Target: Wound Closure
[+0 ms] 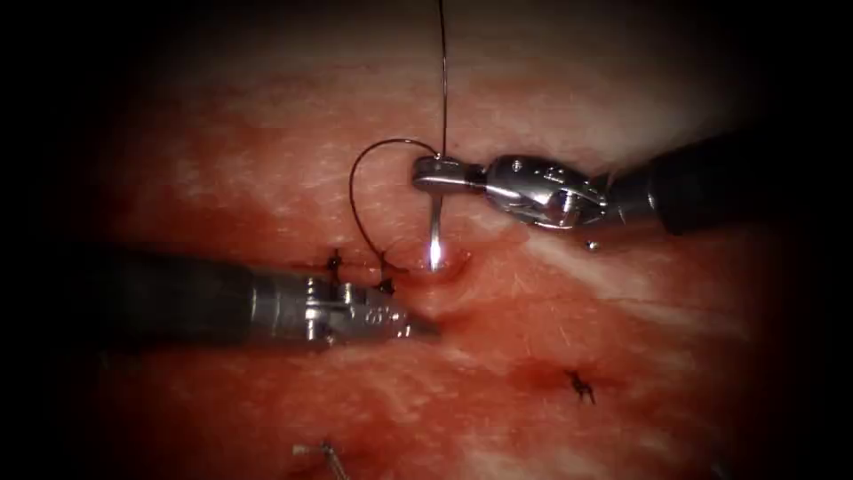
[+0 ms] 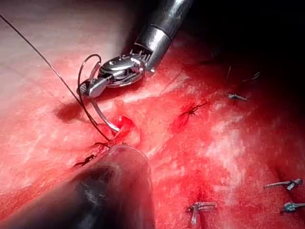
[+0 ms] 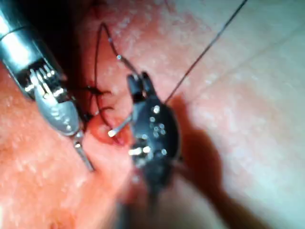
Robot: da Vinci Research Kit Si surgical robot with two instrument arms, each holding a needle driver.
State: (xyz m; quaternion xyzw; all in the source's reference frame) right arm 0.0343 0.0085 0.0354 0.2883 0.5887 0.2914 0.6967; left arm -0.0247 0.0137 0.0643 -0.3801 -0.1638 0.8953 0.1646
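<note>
The tissue (image 1: 622,107) carries everything here, pale toward its far edge and wet with red fluid (image 1: 498,356) across the middle and near side. Your left tool (image 1: 422,327) comes in low from the tissue's left edge, its tip resting on the surface just below the cut (image 1: 426,267); the jaws look closed together with nothing between them, and you can see the same narrow closed tip in the right wrist view (image 3: 83,155). Your right tool (image 1: 426,173) reaches in from the right edge and is clenched on the needle (image 1: 434,240) at its rear end, near where the thread joins. The needle hangs down from those jaws with its point in the tissue at the cut, in a small raised, wet fold; the left wrist view shows its curve running from the right tool (image 2: 88,89) into that red fold (image 2: 125,123). The thread (image 1: 442,71) runs from the far edge down to the right tool, then loops out to the left and drops to the cut beside the needle. Dark finished stitches (image 1: 335,262) sit on the cut just left of the needle, and another stitch (image 1: 581,386) lies well apart toward the near right. A small silver-grey object (image 1: 324,455) lies at the near edge.
</note>
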